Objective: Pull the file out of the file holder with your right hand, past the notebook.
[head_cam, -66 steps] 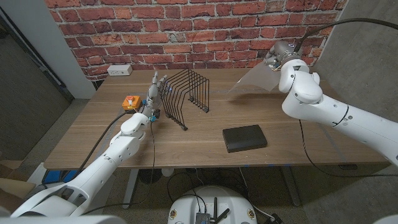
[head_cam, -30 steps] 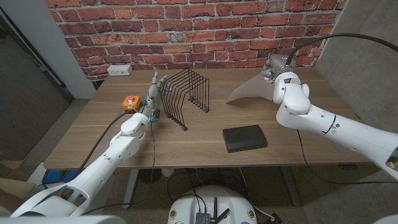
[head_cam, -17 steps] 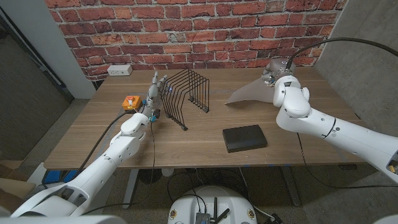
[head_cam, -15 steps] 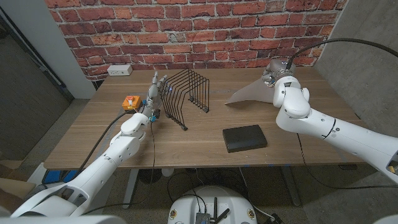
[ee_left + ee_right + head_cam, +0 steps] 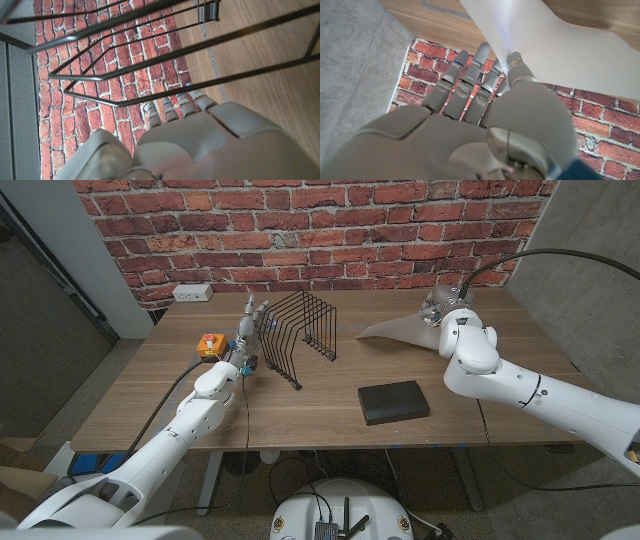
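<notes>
Pinching the clear file (image 5: 395, 328) beyond the notebook (image 5: 393, 402), right hand (image 5: 437, 307); left hand (image 5: 250, 317) fingers straight, apart beside file holder (image 5: 300, 335)

The back of the robot's pale grey left hand (image 5: 200, 145) reaches straight fingers (image 5: 172, 107) up beside the black wire file holder (image 5: 150, 65), whose thin bars cross above the brown wooden table (image 5: 270, 50) before a red brick wall (image 5: 100, 110).
</notes>
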Motion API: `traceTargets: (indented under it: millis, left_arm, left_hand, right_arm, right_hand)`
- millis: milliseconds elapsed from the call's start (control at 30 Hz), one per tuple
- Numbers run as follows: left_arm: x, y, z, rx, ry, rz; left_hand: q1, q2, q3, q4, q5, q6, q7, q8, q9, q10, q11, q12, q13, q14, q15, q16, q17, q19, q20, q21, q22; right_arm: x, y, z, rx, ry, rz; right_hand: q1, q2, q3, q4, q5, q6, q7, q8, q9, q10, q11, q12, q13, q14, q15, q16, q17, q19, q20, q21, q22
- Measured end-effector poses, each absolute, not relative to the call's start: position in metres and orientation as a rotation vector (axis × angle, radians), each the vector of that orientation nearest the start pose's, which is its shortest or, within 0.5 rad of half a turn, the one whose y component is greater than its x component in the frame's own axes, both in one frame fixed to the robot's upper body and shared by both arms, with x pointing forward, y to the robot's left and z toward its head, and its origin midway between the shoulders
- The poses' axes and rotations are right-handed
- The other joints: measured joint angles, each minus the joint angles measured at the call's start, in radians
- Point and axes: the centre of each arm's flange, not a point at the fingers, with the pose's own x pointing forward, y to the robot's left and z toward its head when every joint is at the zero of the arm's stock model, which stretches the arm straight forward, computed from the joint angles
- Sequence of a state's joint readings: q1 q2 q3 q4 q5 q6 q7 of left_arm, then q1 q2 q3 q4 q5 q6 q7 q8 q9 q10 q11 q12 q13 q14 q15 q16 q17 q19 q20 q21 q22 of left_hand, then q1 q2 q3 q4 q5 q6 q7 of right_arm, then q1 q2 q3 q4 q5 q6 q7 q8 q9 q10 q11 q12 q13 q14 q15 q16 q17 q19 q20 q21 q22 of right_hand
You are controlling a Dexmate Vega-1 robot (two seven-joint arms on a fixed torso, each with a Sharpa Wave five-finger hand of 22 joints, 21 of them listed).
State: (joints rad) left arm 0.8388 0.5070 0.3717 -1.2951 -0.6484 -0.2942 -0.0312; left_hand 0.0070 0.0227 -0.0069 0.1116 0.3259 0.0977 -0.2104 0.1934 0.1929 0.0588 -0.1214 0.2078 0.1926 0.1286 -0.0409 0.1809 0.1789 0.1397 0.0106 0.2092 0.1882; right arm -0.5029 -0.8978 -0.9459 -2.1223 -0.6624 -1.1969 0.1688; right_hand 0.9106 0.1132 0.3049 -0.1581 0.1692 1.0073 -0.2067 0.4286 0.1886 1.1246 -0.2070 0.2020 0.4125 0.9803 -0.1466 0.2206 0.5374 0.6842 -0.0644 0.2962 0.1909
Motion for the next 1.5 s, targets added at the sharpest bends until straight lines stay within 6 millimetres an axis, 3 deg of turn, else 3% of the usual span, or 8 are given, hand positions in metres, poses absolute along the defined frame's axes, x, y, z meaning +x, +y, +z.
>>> traceTargets:
  millis: [300,533,933,1500]
  left_arm:
    - [0.653,0.289,-0.028,-0.042,-0.594,-0.207]
    - [0.653,0.289,-0.028,-0.042,-0.594,-0.207]
    - [0.653,0.289,-0.028,-0.042,-0.594,-0.207]
    - [0.653,0.289,-0.029,-0.042,-0.594,-0.207]
  left_hand:
    - [0.000,0.000,0.000,0.000,0.000,0.000,0.000,0.000,0.000,0.000,0.000,0.000,0.000,0.000,0.000,0.000,0.000,0.000,0.000,0.000,0.000]
    - [0.000,0.000,0.000,0.000,0.000,0.000,0.000,0.000,0.000,0.000,0.000,0.000,0.000,0.000,0.000,0.000,0.000,0.000,0.000,0.000,0.000]
    - [0.000,0.000,0.000,0.000,0.000,0.000,0.000,0.000,0.000,0.000,0.000,0.000,0.000,0.000,0.000,0.000,0.000,0.000,0.000,0.000,0.000]
    - [0.000,0.000,0.000,0.000,0.000,0.000,0.000,0.000,0.000,0.000,0.000,0.000,0.000,0.000,0.000,0.000,0.000,0.000,0.000,0.000,0.000]
  right_arm:
    - [0.548,-0.239,0.070,-1.440,-0.175,-0.426]
    - [0.550,-0.239,0.065,-1.453,-0.158,-0.382]
    - [0.553,-0.240,0.059,-1.471,-0.127,-0.322]
    - [0.554,-0.235,0.048,-1.486,-0.120,-0.280]
  right_hand:
    - [-0.008,-0.008,0.000,0.000,0.000,-0.013,0.005,-0.001,0.000,-0.014,0.003,0.000,0.000,-0.025,0.010,-0.013,-0.005,0.000,0.000,-0.004,0.000]
    - [-0.029,-0.015,-0.001,0.009,0.000,-0.038,-0.006,-0.017,0.004,-0.050,0.003,-0.014,-0.009,-0.066,0.020,-0.025,-0.013,-0.008,0.000,-0.008,0.000]
    - [-0.052,-0.030,-0.011,0.015,0.000,-0.067,-0.001,-0.035,0.007,-0.087,0.002,-0.017,-0.018,-0.108,0.031,-0.025,-0.016,-0.018,0.000,-0.020,0.000]
    - [-0.070,-0.041,-0.020,0.014,0.000,-0.079,0.000,-0.042,0.006,-0.100,0.000,-0.017,-0.018,-0.125,0.035,-0.025,-0.011,-0.025,0.003,-0.019,-0.005]
